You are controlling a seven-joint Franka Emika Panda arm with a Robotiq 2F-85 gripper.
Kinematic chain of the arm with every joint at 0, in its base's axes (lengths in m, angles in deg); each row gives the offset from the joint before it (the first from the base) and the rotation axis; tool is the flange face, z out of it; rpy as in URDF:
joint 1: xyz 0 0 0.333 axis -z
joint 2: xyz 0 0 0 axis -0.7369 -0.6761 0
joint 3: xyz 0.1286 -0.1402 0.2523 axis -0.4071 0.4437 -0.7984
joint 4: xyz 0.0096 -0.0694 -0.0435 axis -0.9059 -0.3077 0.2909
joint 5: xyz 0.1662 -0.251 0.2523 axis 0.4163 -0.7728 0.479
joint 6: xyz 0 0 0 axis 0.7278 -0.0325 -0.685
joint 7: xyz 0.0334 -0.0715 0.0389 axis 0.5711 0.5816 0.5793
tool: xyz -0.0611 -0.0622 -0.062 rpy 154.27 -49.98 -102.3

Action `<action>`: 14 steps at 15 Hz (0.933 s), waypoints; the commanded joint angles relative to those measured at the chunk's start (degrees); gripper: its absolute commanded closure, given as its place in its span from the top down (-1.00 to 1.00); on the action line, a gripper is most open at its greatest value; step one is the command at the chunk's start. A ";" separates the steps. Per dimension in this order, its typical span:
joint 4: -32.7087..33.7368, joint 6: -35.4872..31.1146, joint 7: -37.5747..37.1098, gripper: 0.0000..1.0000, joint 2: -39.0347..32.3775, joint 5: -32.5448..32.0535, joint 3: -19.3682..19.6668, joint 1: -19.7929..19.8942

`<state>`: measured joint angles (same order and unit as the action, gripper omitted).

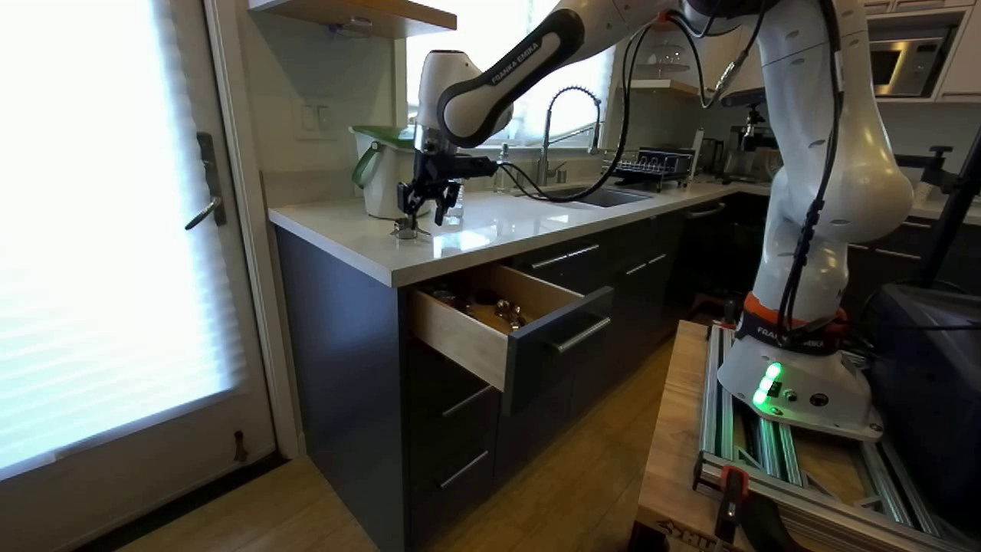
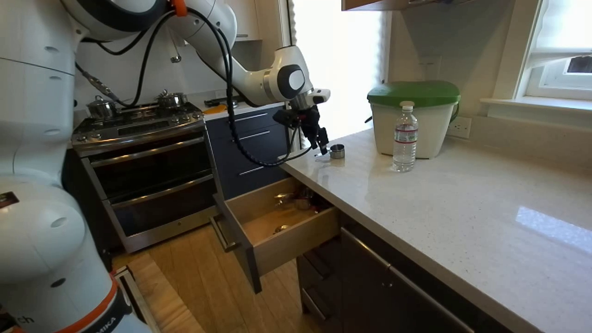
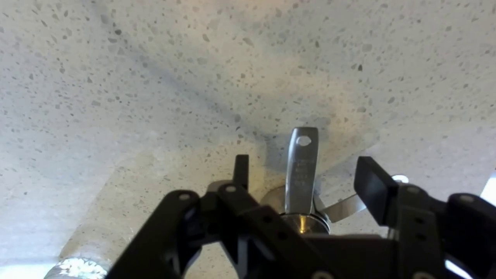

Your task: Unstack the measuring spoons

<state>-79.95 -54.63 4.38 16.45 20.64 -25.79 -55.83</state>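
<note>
The measuring spoons (image 2: 337,151) are a small nested stack of shiny metal cups on the white counter. They also show in an exterior view (image 1: 405,230), partly behind a finger. In the wrist view the top spoon's flat handle (image 3: 301,170) points up the picture, with a hole at its end. A second handle (image 3: 345,208) angles off to the right, partly behind the right finger. The cups' lower part is hidden by the gripper. My gripper (image 3: 306,178) is open, one finger on each side of the top handle, apart from it. It also shows in both exterior views (image 1: 423,213) (image 2: 323,146).
A clear water bottle (image 2: 405,143) and a white bin with a green lid (image 2: 411,122) stand on the counter beside the spoons. An open drawer (image 1: 559,349) holding metal utensils juts out below the counter edge. A sink (image 1: 605,198) lies farther along the counter.
</note>
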 commanded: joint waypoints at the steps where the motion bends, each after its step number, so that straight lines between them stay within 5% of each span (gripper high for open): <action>1: 0.23 -1.58 -2.83 0.40 -1.22 -1.82 1.59 -1.57; 8: -0.09 -2.26 -4.20 0.09 -1.84 -2.67 2.35 -2.31; 14: -0.11 -2.80 -5.06 -0.94 -1.98 -3.45 2.93 -2.76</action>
<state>-79.95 -56.27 1.37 14.90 18.90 -24.06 -57.49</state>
